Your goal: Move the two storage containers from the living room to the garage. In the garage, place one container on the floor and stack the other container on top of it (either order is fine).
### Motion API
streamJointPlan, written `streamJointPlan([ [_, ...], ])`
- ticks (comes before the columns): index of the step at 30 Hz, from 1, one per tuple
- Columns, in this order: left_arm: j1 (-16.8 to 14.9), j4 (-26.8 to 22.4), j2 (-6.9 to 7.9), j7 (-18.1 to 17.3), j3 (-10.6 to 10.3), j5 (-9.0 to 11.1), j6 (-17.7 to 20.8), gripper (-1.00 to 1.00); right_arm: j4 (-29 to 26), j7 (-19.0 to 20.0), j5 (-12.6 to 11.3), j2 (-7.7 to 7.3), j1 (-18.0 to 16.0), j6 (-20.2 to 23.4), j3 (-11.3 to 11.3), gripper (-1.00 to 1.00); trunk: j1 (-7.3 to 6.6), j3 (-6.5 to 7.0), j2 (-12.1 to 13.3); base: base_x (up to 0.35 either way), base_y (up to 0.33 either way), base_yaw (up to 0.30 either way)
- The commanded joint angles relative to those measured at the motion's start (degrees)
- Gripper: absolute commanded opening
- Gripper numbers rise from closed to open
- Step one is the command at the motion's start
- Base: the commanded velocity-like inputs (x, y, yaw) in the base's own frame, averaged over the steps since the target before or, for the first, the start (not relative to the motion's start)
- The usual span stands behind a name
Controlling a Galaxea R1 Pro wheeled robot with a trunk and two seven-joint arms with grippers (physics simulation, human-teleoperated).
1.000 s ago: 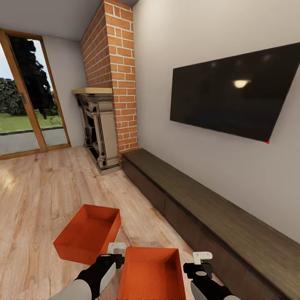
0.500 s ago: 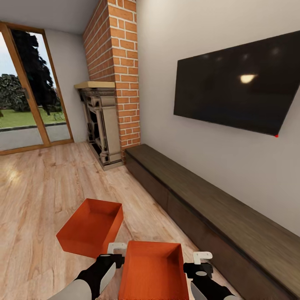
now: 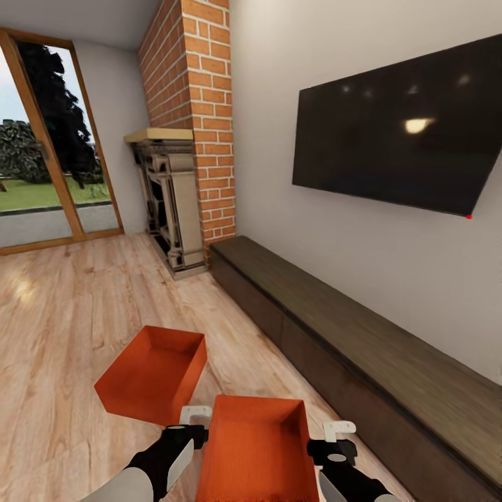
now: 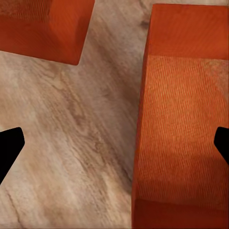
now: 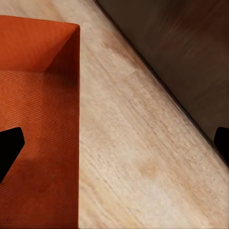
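Near storage container [image 3: 256,453] sat on the wood plank floor [image 3: 63,307] right in front of the robot, open side up, between the two arms. Second storage container [image 3: 155,373] was just beyond it toward the robot's left, angled differently, also on the planks; a strip of bare floor separated the two, no contact.

Left claw [image 3: 196,420] hovered just outside the near container's left wall. In the left wrist view [image 4: 114,143] its dark fingertips [image 4: 9,148] stood wide apart at opposite frame edges, spanning that wall [image 4: 143,119]: one tip over the floor, the other over the container's ribbed inside. Nothing was gripped. The second container's corner [image 4: 52,28] showed there too.

Right claw [image 3: 339,432] mirrored this on the container's right side. Right wrist view [image 5: 114,143]: tips [image 5: 9,148] spread wide, one over the container's interior [image 5: 38,129], the other out over the floor by the cabinet base, holding nothing. Whether either claw touched the rim, can't tell from the head view; looks like slightly above it.

Surroundings: long low dark cabinet [image 3: 362,348] along the wall to the right, black TV [image 3: 397,132] mounted above it, brick chimney [image 3: 195,118] with fireplace [image 3: 167,202] past the cabinet's far end, wood-framed glass doors [image 3: 49,146] at far left.
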Motion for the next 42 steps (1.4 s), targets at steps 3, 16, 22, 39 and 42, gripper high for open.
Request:
streamJointPlan([
  [3, 0.0, -0.1, 0.03, 0.4, -0.4, 0.4, 0.4, 1.00, 0.0, -0.4, -0.5, -0.02, 0.0, 0.0, 0.5, 1.00, 0.66, -0.74, -1.2, 0.000, 0.000, -0.152],
  [16, 0.0, -0.1, 0.03, 0.3, -0.4, 0.3, 0.4, 1.00, 0.0, -0.4, -0.5, -0.02, 0.0, 0.0, 0.5, 1.00, 3.51, -3.15, -6.5, 0.000, 0.000, -0.016],
  [22, 0.0, -0.1, 0.03, 0.3, -0.5, 0.4, 0.6, 1.00, 0.0, -0.4, -0.5, -0.02, 0.0, -0.3, 0.5, 1.00, 4.83, -4.59, -8.9, 0.000, 0.000, 0.065],
  [39, 0.0, -0.1, 0.03, 0.3, -0.4, 0.3, 0.5, 1.00, 0.0, -0.3, -0.5, -0.02, 0.0, -0.3, 0.5, 1.00, 8.56, -8.74, -15.7, 0.000, 0.000, 0.064],
  [42, 0.0, -0.1, 0.03, 0.3, -0.5, 0.3, 0.5, 1.00, 0.0, -0.4, -0.5, -0.02, 0.0, -0.3, 0.5, 1.00, 9.22, -9.32, -16.9, 0.000, 0.000, -0.032],
])
